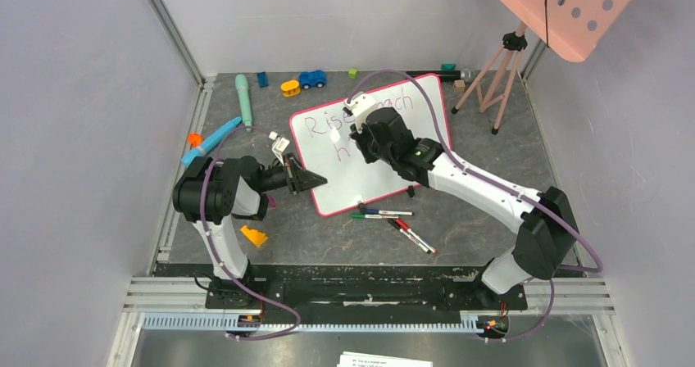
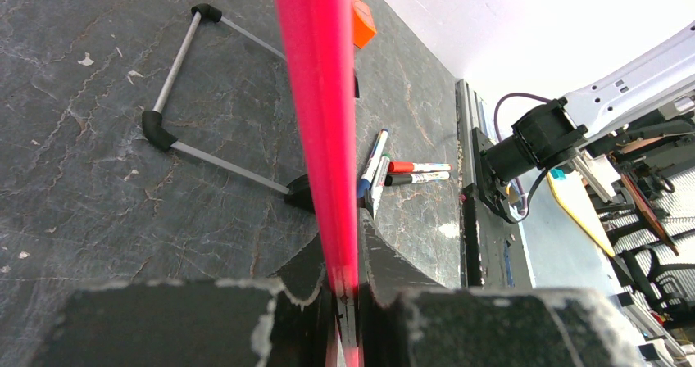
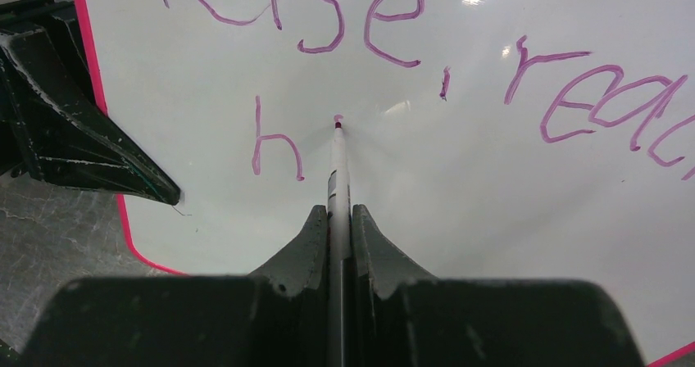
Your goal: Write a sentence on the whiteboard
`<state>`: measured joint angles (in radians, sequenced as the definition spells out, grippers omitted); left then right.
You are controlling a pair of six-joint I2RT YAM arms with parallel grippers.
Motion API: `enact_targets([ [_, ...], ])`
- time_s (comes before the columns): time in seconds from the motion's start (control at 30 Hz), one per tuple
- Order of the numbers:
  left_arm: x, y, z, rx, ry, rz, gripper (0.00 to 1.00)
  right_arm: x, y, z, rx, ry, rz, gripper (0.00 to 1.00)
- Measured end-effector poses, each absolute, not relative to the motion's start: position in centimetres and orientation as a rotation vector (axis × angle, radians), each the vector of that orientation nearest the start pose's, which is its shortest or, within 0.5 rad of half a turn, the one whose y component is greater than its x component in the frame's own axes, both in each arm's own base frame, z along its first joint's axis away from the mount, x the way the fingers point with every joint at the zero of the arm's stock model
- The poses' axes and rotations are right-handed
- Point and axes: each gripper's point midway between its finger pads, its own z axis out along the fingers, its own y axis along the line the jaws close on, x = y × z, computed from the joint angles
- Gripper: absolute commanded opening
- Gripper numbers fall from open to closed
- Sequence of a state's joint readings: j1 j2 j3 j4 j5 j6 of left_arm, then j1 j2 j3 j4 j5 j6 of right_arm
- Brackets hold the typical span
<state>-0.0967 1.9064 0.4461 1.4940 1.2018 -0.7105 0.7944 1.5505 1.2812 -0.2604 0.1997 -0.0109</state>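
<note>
- Right claw point(image 3: 334, 213) is pinched narrow on a marker point(image 3: 337, 158), whose tip touches the whiteboard point(image 3: 459, 219) just right of a lone "h".
- Left claw point(image 2: 345, 260) clamps the board's red rim at centre frame.
- The sentence point(image 3: 393, 15) is cut off at the right frame edge and partly hidden by the arm from above.
- Dark marbled tabletop point(image 1: 344, 236), spare pens point(image 1: 381, 214) at lower centre, grey walls.
</note>
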Motion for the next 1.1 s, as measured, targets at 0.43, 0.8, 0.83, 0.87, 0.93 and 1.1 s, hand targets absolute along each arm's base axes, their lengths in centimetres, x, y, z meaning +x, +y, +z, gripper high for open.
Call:
enact_targets([
  [0.43, 28.83, -20.23, 9.81, 0.545, 1.700, -1.510, 0.07, 34.63, 30.21, 21.03, -0.709, 1.979, 0.266, 0.00],
  [0.8, 28.84, -20.23, 9.81, 0.544, 1.700, -1.510, 0.07, 34.69, 30.15, 21.04, -0.705, 1.979, 0.262, 0.00],
  [0.83, 28.84, -20.23, 9.81, 0.544, 1.701, -1.510, 0.07, 34.69, 30.15, 21.04, -0.705, 1.979, 0.262, 0.00],
  [0.87, 28.84, -20.23, 9.81, 0.544, 1.700, -1.510, 0.07, 34.69, 30.15, 21.04, -0.705, 1.979, 0.262, 0.00],
  [0.93, 28.84, -20.23, 9.81, 0.545, 1.700, -1.509, 0.07, 34.71, 30.15, 21.05, -0.704, 1.979, 0.261, 0.00],
  [1.1, 28.83, -20.23, 9.81, 0.545, 1.700, -1.510, 0.07, 35.04, 30.09, 21.47, -0.692, 1.972, 0.256, 0.00],
])
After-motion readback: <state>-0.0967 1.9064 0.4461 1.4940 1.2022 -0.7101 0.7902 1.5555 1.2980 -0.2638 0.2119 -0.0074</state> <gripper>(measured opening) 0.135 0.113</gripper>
